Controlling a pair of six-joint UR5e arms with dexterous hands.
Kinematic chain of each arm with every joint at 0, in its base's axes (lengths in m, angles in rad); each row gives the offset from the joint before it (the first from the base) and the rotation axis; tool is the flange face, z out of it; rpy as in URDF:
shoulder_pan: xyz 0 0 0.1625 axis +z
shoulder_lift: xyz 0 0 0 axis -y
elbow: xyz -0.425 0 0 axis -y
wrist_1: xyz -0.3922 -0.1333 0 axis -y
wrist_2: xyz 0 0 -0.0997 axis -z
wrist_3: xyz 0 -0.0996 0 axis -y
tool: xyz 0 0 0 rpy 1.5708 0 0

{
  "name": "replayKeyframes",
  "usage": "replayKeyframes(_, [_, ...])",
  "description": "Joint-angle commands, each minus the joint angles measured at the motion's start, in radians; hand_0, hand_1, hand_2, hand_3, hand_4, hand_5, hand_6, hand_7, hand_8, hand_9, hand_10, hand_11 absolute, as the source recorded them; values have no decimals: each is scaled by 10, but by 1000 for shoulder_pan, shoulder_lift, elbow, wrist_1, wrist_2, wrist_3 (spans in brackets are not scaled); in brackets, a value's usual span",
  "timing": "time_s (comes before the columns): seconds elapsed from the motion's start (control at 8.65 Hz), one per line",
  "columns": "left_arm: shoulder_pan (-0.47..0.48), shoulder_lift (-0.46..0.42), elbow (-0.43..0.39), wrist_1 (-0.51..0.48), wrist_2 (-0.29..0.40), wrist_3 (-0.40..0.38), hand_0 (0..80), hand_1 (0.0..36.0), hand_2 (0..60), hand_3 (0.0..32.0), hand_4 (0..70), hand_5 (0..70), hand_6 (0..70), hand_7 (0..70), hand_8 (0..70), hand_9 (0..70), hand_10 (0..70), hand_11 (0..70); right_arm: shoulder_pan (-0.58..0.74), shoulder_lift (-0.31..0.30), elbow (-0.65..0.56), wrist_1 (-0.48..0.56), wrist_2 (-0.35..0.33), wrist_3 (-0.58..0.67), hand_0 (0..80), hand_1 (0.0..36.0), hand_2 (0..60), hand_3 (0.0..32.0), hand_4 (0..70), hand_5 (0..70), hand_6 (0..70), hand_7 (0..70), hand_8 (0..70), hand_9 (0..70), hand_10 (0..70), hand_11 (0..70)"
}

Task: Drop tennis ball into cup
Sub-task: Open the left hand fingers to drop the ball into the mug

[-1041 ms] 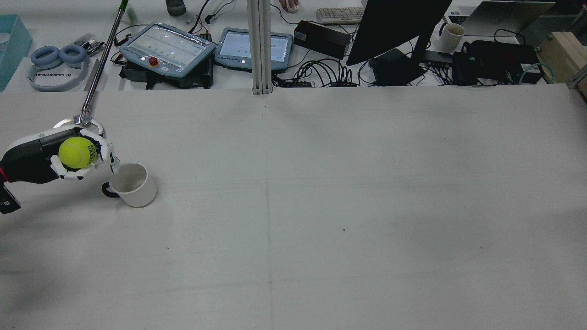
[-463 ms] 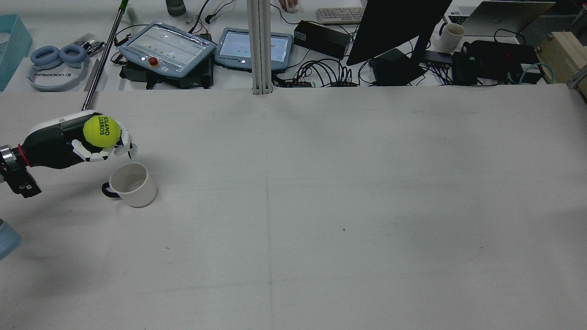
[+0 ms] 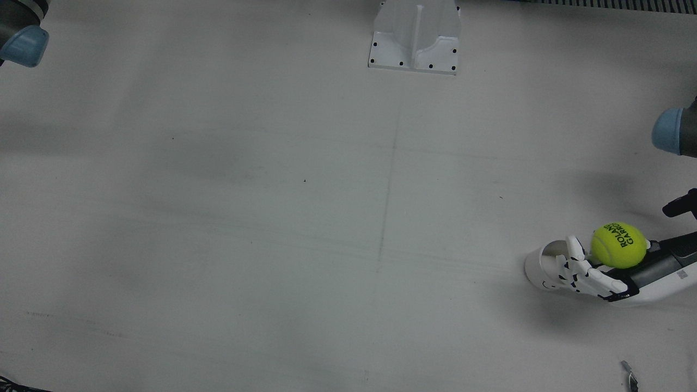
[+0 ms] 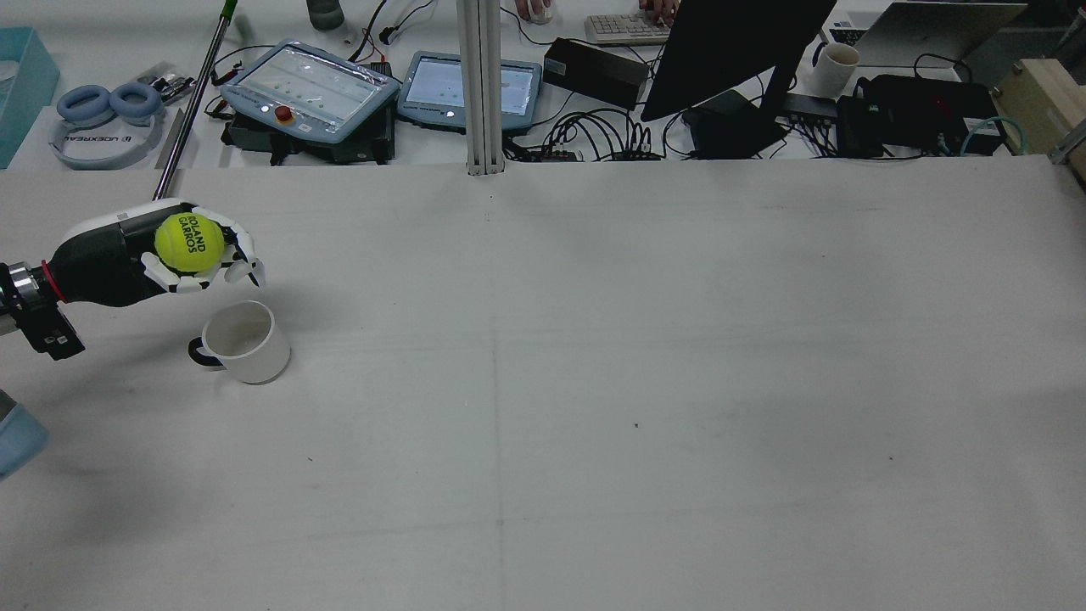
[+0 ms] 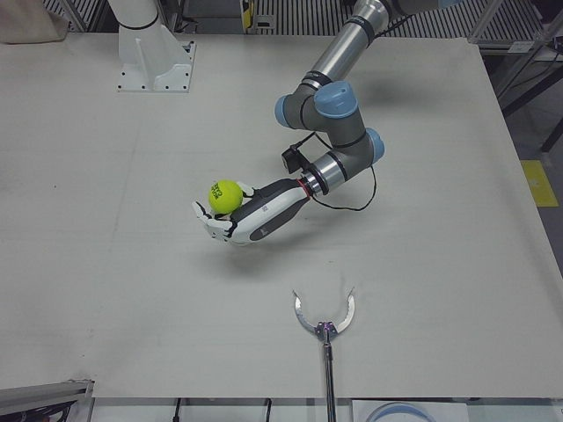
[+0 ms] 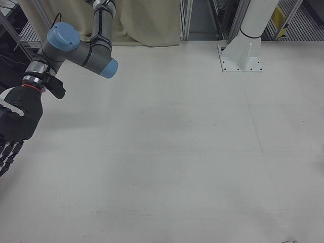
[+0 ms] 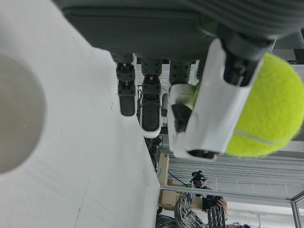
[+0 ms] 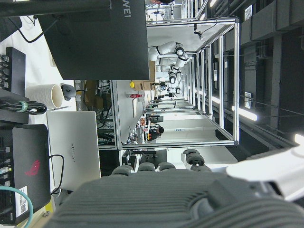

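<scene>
My left hand [image 4: 170,255] lies palm up, shut on the yellow-green tennis ball [image 4: 188,242]. It hovers just behind and above the white cup [image 4: 242,341], which stands upright with its dark handle to the left. In the front view the fingers [image 3: 577,269] reach over the cup [image 3: 542,267], and the ball [image 3: 619,245] sits to the right of its mouth. The left-front view shows the hand [image 5: 251,220] and ball [image 5: 225,194]; the cup is hidden there. The left hand view shows the ball [image 7: 270,109] and the cup's mouth [image 7: 16,118]. My right hand [image 6: 15,121] hangs open and empty at its side.
A metal rod with a ring claw [image 5: 324,318] lies at the table's far edge near the left hand; its shaft [image 4: 191,102] shows in the rear view. A desk with teach pendants [image 4: 310,89], cables and a monitor stands beyond the table.
My left hand has moved with the ball to the right and toward the far side. The ring claw next to the hand is now hidden by it in the rear view.
</scene>
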Motion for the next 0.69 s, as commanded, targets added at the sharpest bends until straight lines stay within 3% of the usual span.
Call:
replayKeyframes(0.0, [-2,11,2,-15,0,0,800,360,127,0,156,149,70,369,38,108,73,158,0,0,0,0,-1,-1,0,0,0,0,0,0,0,0,0,0,0,0])
replayKeyframes(0.12, [-2,11,1,-18,0,-1,800,360,192,0,104,121,55,279,7,53,52,122,0,0,0,0,-1,-1,0,0,0,0,0,0,0,0,0,0,0,0])
replayKeyframes(0.23, [-2,11,1,-21,0,-1,800,360,241,0,75,134,114,222,13,30,44,109,0,0,0,0,-1,-1,0,0,0,0,0,0,0,0,0,0,0,0])
replayKeyframes(0.35, [0,11,1,-23,0,-1,800,360,266,0,63,139,136,208,20,27,42,108,0,1,0,0,-1,-1,0,0,0,0,0,0,0,0,0,0,0,0])
replayKeyframes(0.46, [-2,11,1,-26,3,-3,800,360,266,0,58,123,48,221,3,30,42,109,0,0,0,0,0,-1,0,0,0,0,0,0,0,0,0,0,0,0])
replayKeyframes(0.58, [-2,11,1,-28,3,-3,800,360,277,0,57,129,80,221,11,30,43,110,0,0,0,0,-1,-1,0,0,0,0,0,0,0,0,0,0,0,0])
